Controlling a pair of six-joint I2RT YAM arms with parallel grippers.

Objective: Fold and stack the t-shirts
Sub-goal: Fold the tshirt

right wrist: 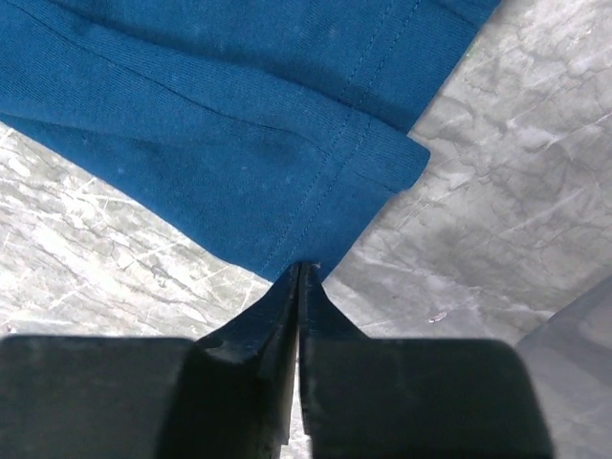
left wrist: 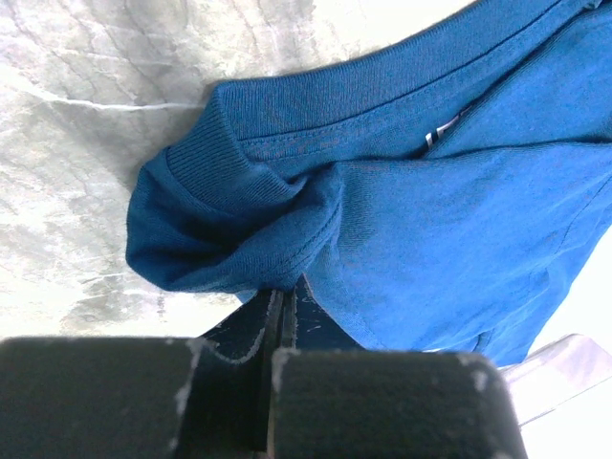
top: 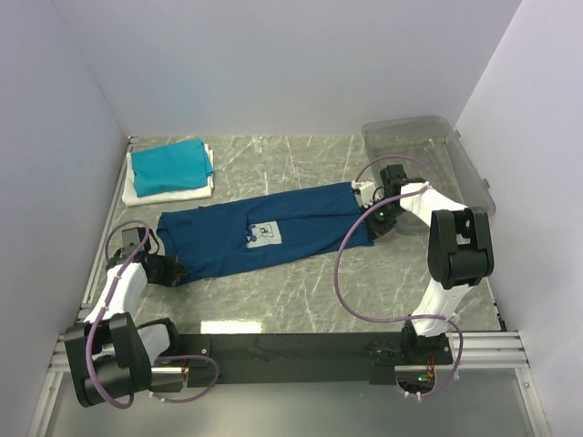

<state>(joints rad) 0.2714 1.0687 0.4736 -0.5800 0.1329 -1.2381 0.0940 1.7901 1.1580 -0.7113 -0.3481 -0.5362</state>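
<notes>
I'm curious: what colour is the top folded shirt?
The top folded shirt is teal; top external view.

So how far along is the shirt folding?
Done: teal shirt folded on top of the white shirt, far left. In hand: blue shirt lies as a long strip, left gripper shut on its collar end, right gripper on its hem. Left: fold it across, then stack it.

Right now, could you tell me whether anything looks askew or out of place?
Only the navy t-shirt: it lies slanted, its collar end bunched at the left gripper; the right gripper pinches its hem corner.
</notes>
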